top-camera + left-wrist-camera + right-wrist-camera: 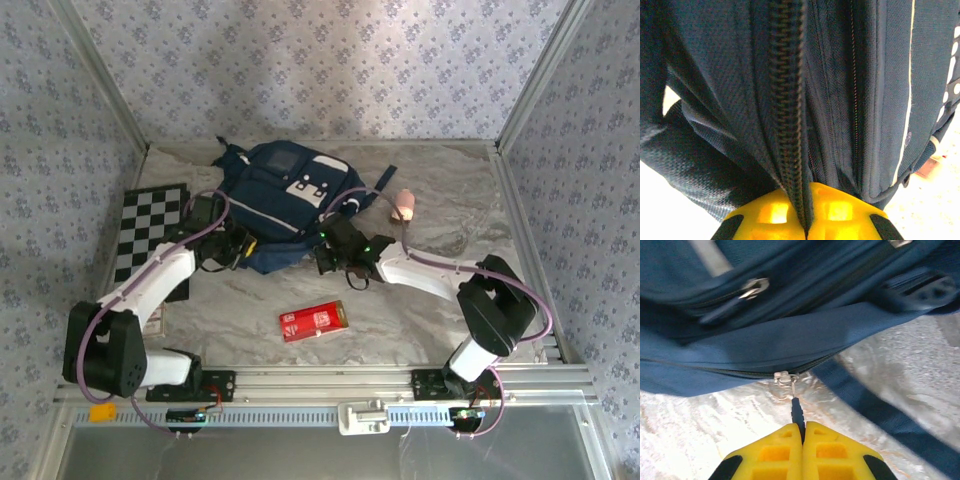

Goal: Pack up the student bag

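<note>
My left jaws pinch zip seam (790, 100) of navy fabric backpack (280, 200); my right jaws clamp dark zip pull (796, 412).

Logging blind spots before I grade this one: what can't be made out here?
Bag contents: every view, fabric covers them.
Red pack label: top view, too small.
Pink item: top view, too small to identify.
Upper zip pull: right wrist view, blurred.

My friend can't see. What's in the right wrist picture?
The right gripper is pinched shut on the dark zipper pull of the navy student bag. The bag lies on a marbled table.
</note>
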